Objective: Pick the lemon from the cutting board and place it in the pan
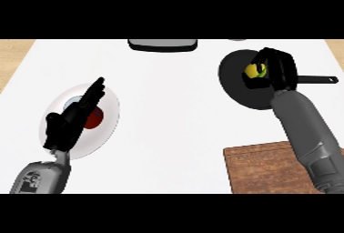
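Note:
The yellow lemon (254, 70) shows between the curled fingers of my right hand (277, 68), which is over the black pan (236, 86) at the upper right. The pan's handle (321, 79) sticks out to the right past the hand. The brown wooden cutting board (269, 168) lies at the lower right with nothing on it, partly hidden by my right forearm. My left hand (70, 119) stays open at the left, fingers straight, above a white plate (107, 113).
A red round thing (95, 118) sits on the white plate, partly hidden by the left hand. A dark grey tray-like object (163, 44) lies at the counter's far edge. The wooden floor shows at both upper corners.

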Controlling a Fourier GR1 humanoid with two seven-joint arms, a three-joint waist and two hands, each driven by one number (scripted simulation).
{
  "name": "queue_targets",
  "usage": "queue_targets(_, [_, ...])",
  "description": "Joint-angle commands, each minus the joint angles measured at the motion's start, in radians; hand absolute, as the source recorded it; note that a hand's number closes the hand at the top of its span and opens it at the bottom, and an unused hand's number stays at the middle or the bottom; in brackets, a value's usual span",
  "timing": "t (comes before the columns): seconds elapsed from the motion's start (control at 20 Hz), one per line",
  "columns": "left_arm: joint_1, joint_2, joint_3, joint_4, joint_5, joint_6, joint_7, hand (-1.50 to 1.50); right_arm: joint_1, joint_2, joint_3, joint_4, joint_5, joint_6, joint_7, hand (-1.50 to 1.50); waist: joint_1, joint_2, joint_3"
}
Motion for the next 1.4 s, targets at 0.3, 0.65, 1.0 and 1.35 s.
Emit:
queue_targets(0.3, [-0.029, -0.022, -0.022, -0.04, -0.001, -0.01, 0.048, 0.0, -0.178, -0.088, -0.034, 0.331, 0.028, 0.174, 0.166, -1.5, 0.039, 0.014, 0.001])
queue_targets(0.65, [-0.037, -0.021, -0.013, 0.003, -0.005, -0.017, 0.006, 0.0, -0.148, -0.051, -0.171, 0.329, -0.114, 0.15, -0.011, -1.5, 0.054, 0.033, 0.004])
queue_targets(1.0, [-0.011, -0.04, -0.039, -0.021, -0.028, -0.004, -0.016, 0.0, -0.153, -0.096, -0.364, 0.3, -0.324, 0.302, -0.182, -1.5, 0.046, 0.026, 0.005])
queue_targets(1.35, [-0.015, -0.018, -0.011, -0.024, -0.021, -0.01, 0.024, 0.0, -0.063, -0.204, -0.425, 0.352, -0.394, 0.56, -0.3, -1.5, 0.034, 0.021, 0.004])
